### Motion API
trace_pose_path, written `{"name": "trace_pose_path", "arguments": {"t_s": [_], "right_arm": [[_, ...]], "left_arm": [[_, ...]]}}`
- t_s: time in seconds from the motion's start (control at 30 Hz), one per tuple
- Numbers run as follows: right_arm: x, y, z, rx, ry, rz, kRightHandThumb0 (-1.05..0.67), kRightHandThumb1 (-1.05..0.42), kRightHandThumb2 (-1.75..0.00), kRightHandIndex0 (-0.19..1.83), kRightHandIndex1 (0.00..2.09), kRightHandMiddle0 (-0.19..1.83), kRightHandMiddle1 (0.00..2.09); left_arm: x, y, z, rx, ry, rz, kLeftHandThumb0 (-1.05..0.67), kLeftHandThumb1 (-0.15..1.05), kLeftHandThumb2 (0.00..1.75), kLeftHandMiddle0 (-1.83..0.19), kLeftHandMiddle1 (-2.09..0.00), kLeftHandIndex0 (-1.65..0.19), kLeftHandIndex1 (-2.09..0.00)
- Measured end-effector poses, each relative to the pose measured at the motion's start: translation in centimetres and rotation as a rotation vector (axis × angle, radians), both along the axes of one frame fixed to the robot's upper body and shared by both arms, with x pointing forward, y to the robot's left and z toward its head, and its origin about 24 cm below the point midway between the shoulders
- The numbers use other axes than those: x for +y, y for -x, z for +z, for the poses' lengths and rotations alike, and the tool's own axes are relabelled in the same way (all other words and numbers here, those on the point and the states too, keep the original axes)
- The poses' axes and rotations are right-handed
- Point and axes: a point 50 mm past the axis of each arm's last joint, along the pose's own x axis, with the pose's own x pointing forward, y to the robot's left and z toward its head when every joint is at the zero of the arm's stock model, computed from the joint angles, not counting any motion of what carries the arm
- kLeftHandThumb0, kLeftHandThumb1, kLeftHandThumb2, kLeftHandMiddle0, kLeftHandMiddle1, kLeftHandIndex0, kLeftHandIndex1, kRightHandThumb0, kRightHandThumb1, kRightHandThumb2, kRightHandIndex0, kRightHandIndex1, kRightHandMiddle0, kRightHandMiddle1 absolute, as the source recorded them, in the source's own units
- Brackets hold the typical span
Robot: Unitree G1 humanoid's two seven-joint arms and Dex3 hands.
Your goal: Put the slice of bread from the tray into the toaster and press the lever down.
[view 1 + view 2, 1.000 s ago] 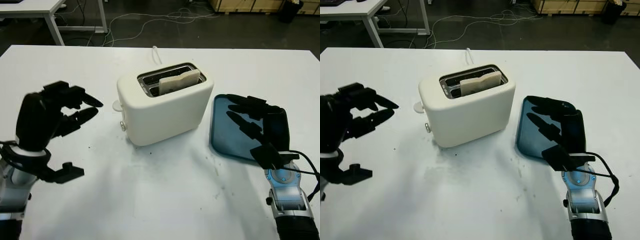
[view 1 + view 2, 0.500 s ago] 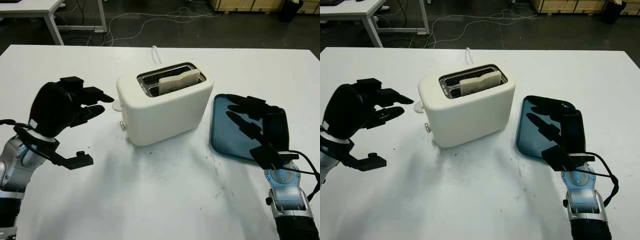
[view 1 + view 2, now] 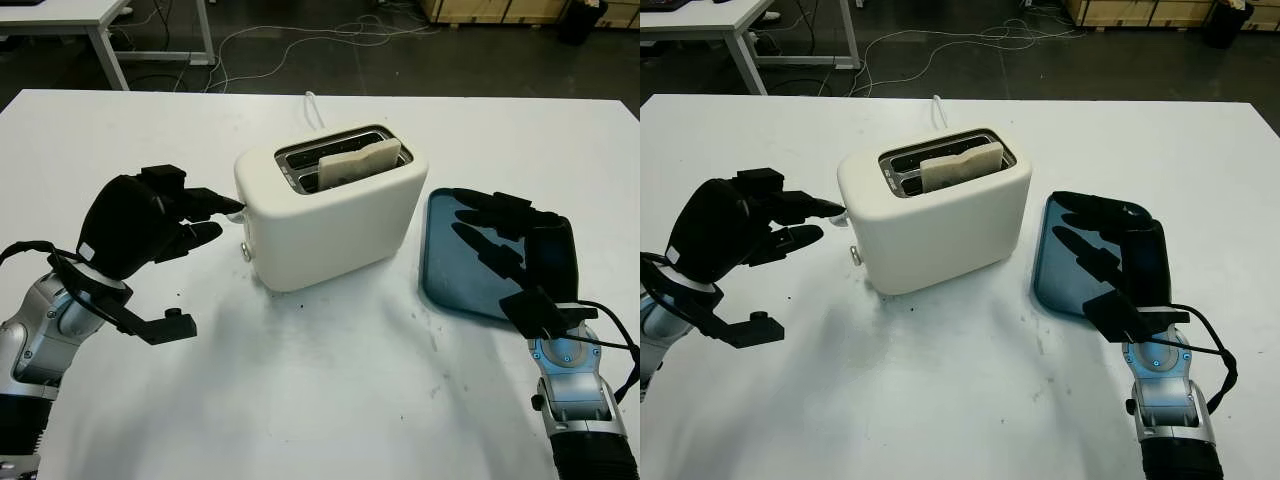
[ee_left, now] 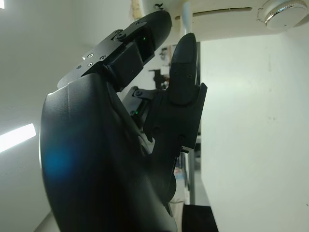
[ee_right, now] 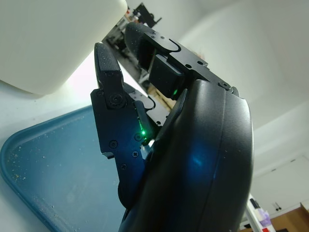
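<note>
One slice of bread (image 3: pixel 358 160) stands in the near slot of the cream toaster (image 3: pixel 330 205), just beyond the left hand (image 3: pixel 150 222), which holds nothing and points its fingertips (image 3: pixel 228 205) at the lever (image 3: pixel 839 213) on the toaster's end, right by it. Over the blue tray (image 3: pixel 455 262) the right hand (image 3: pixel 515 250) hovers open and empty, beside the toaster on the white worktop (image 3: pixel 330 380).
</note>
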Motion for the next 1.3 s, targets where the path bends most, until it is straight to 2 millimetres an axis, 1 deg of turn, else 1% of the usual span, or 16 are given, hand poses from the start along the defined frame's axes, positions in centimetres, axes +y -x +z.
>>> {"name": "trace_pose_path", "arguments": {"t_s": [0.47,0.73,0.9,0.97,1.2,1.3], "right_arm": [[0.02,0.0,-0.01,0.003,0.002,0.004,-0.33,-0.92,-0.09,0.97,0.2,0.93,0.0],[0.02,0.0,-0.02,0.003,0.002,0.004,-0.33,-0.92,-0.09,0.97,0.2,0.93,0.0],[0.02,0.0,-0.02,0.003,0.002,0.004,-0.34,-0.92,-0.1,0.96,0.2,0.92,0.0],[0.02,0.0,-0.02,0.003,0.002,0.004,-0.34,-0.92,-0.1,0.96,0.2,0.93,0.0],[0.01,0.02,-0.05,0.004,0.002,0.004,-0.35,-0.92,-0.1,0.96,0.2,0.93,0.0],[0.0,0.03,-0.06,0.005,0.002,0.003,-0.35,-0.92,-0.1,0.96,0.2,0.93,0.0]], "left_arm": [[0.22,-0.16,-0.18,0.012,-0.002,0.023,-0.28,0.92,0.32,-0.67,-1.7,-0.9,-0.09],[0.3,-0.28,-0.51,0.021,-0.013,0.031,-0.26,0.92,0.3,-0.68,-1.66,-0.91,-0.08],[0.2,-0.27,-0.58,0.024,-0.015,0.027,-0.26,0.92,0.28,-0.68,-1.67,-0.92,-0.07],[0.17,-0.27,-0.62,0.024,-0.014,0.025,-0.26,0.92,0.26,-0.7,-1.64,-0.93,-0.07],[0.14,-0.36,-0.9,0.025,-0.011,0.025,-0.29,0.92,0.3,-0.71,-1.6,-0.95,-0.07],[0.07,-0.45,-1.0,0.024,-0.007,0.02,-0.29,0.92,0.28,-0.73,-1.56,-0.96,-0.07]]}}
